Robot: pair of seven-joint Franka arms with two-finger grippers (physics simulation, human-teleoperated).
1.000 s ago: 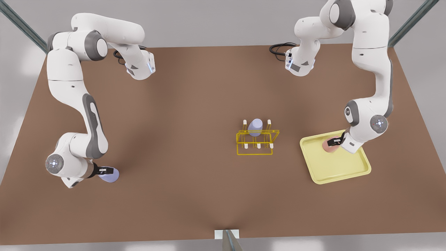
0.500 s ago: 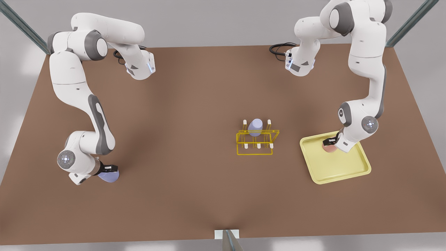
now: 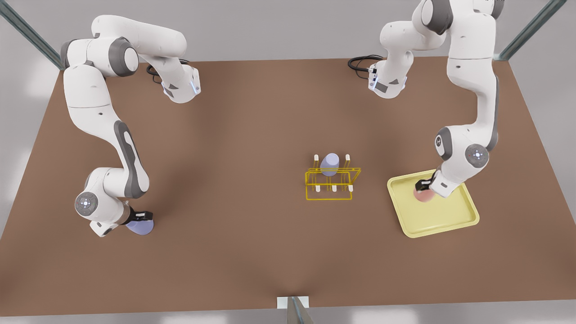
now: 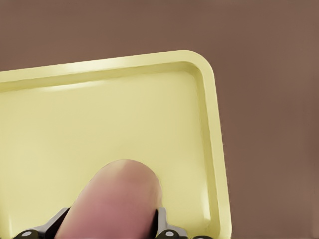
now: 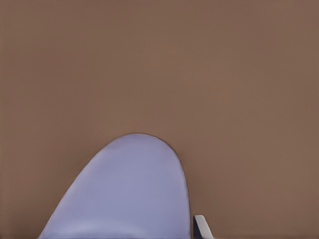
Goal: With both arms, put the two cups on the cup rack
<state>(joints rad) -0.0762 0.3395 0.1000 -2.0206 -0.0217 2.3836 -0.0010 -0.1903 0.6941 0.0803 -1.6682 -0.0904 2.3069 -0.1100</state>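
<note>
The pink cup [image 3: 422, 195] lies on its side in the pale yellow tray [image 3: 450, 220] at the front view's right. My left gripper [image 3: 423, 185] is shut on the pink cup [image 4: 117, 199], with a finger [image 4: 162, 227] pressed against each side. At the front view's left, a lavender cup [image 3: 140, 227] rests on the table with my right gripper [image 3: 141, 217] shut on it. In the right wrist view one fingertip [image 5: 200, 226] sits against the lavender cup [image 5: 129, 194]. The yellow wire cup rack [image 3: 328, 198] stands mid-table, between the two grippers.
A twin lavender cup [image 3: 330, 164] sits upside down on a back peg of the rack. The tray [image 4: 99, 114] has a raised rim. Both arm bases stand along the table's far edge, with black cables beside them. Bare brown tabletop lies between each gripper and the rack.
The left gripper has shifted slightly toward the front view's left inside the tray, the pink cup moving with it. The right arm's wrist has swung around while the lavender cup stayed put.
</note>
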